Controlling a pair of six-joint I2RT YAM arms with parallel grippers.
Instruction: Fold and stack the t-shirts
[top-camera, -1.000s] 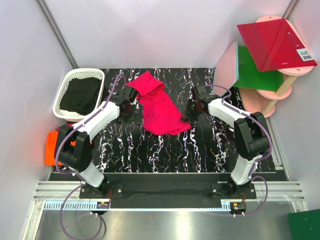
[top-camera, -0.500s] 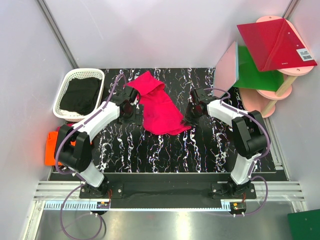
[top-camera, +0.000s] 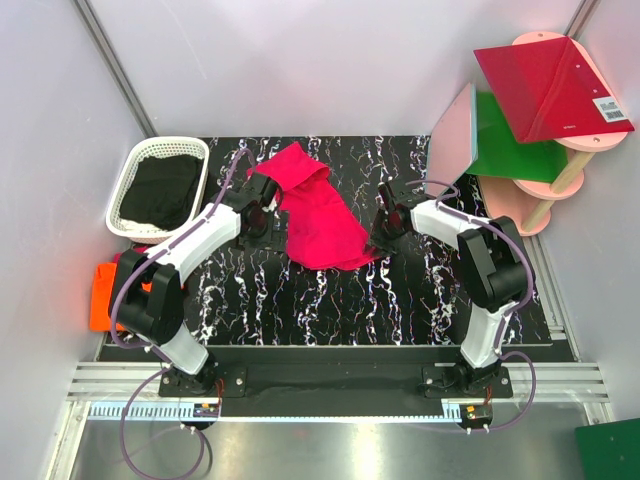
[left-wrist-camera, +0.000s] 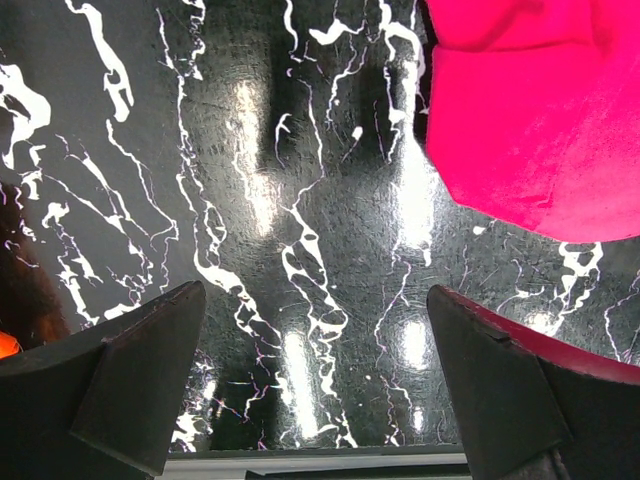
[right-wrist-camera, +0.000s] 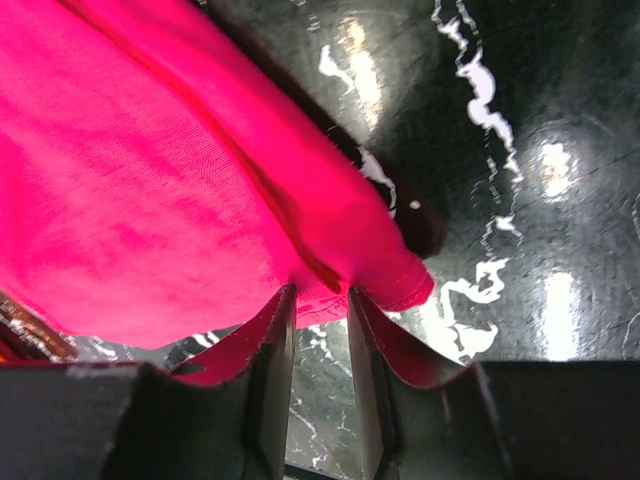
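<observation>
At the tips of the right gripper (right-wrist-camera: 320, 300) the pink t-shirt (top-camera: 318, 222) hem is now met: arm swung in, jaws eased slightly apart, grip not discernible. A fold pickup seems prepared. The left gripper (left-wrist-camera: 315, 292) is held wide apart, shirt just beside. The orange t-shirt (top-camera: 100, 295) is well to the left of it, nothing obstructing.

White basket (top-camera: 122, 195) of black cloth (top-camera: 160, 190); red panel (top-camera: 550, 85), green panel (top-camera: 510, 150); marbled table (top-camera: 330, 300)
</observation>
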